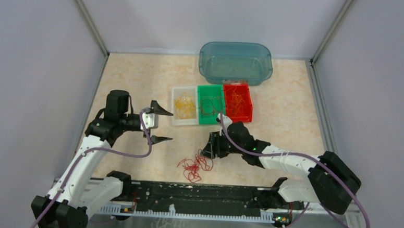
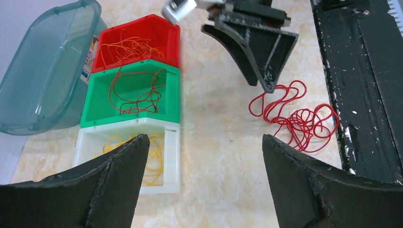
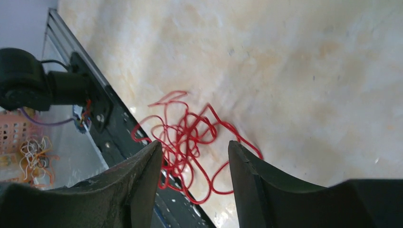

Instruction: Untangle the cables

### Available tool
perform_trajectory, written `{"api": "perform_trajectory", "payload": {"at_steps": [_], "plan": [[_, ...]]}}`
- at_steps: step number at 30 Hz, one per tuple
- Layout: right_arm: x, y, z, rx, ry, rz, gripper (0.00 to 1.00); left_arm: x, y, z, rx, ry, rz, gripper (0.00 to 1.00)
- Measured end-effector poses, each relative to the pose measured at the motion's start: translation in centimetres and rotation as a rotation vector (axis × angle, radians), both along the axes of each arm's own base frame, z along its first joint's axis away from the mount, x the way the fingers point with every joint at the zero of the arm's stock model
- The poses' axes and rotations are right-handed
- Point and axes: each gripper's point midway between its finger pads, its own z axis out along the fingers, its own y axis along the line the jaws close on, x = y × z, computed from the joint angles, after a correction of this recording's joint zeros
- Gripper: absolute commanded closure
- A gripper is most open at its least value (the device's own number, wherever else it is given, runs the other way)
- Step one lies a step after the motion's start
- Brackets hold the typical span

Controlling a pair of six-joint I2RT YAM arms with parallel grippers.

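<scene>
A tangled clump of thin red cables (image 1: 194, 167) is shown lying on the marble-patterned table (image 1: 139, 79), near its front edge and just beside the black rail (image 1: 185, 194). The right gripper (image 1: 207, 150) is held at the clump's far side, its fingers parted and nothing caught between them. In its wrist view the red loops are framed in the gap just beyond the fingertips; whether the tips touch the wires cannot be told. The left gripper (image 1: 169, 126) is held well off to the left, spread wide and empty, aimed across the table.

Behind, three small bins are set side by side: a white bin (image 1: 185, 122) with yellow strands, a green bin (image 1: 210, 122) with one dark red strand, and a red bin (image 1: 239, 118) with orange strands. A teal tub (image 1: 254, 75) is placed behind them.

The step in hand is judged to be the reach for a strand. Next, a single outer loop would need to be pinched alone and drawn clear of the rest.
</scene>
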Motion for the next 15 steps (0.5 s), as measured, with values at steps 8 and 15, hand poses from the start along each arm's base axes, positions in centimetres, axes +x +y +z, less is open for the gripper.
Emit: {"api": "perform_trajectory", "payload": {"at_steps": [8, 15], "plan": [[-1.8, 0.0, -3.6, 0.014, 0.122, 0.023, 0.55, 0.0, 0.0, 0.0, 0.000, -0.003, -0.001, 0.07], [-1.2, 1.7, -1.9, 0.116, 0.099, 0.038, 0.72, 0.1, 0.0, 0.0, 0.002, -0.009, -0.003, 0.07]]}}
